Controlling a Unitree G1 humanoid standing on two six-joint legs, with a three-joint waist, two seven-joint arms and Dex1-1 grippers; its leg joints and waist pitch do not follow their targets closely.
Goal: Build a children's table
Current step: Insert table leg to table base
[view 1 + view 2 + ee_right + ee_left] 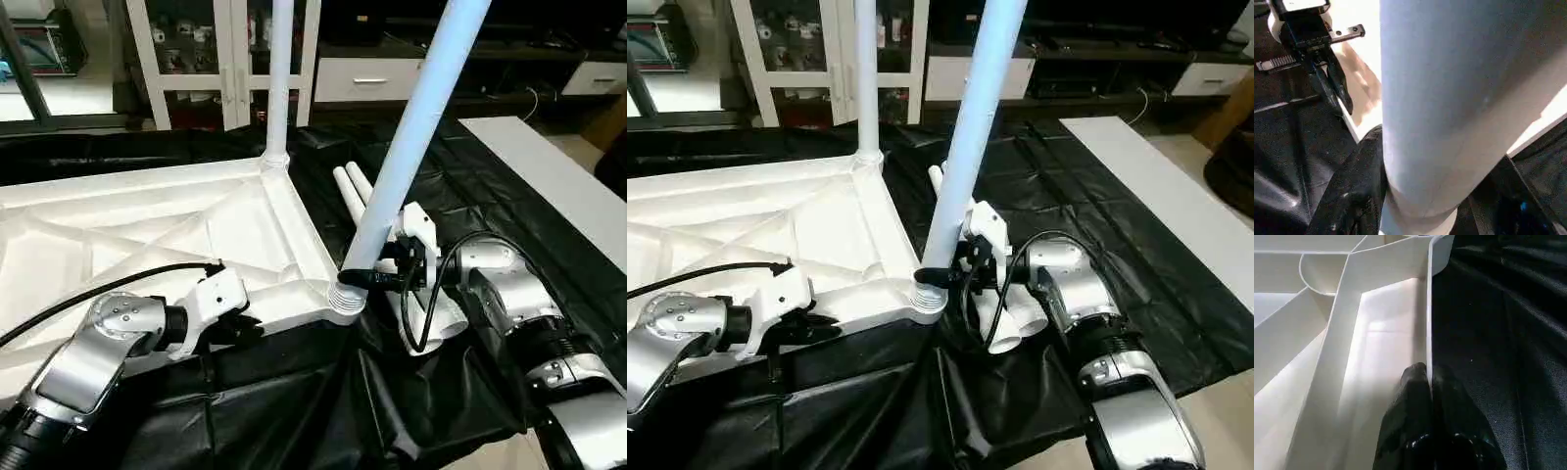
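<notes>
Black plastic sheeting (509,186) covers the work table, cabinets (196,59) beyond. The tabletop (147,235) lies ribs-up at left, its near rim pinched by the left gripper (1429,382). Two legs stand socketed: the far leg (280,78), and the near leg (411,137), clasped at its base by the right gripper (955,269). Two loose legs (351,186) lie right. No writing readable.

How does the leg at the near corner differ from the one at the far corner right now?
The near-corner leg leans to the right; the far-corner leg stands upright. The right gripper clasps the near one just above its socket; nothing holds the far one. Both are white tapered tubes seated in corner sockets of the upturned tabletop.
</notes>
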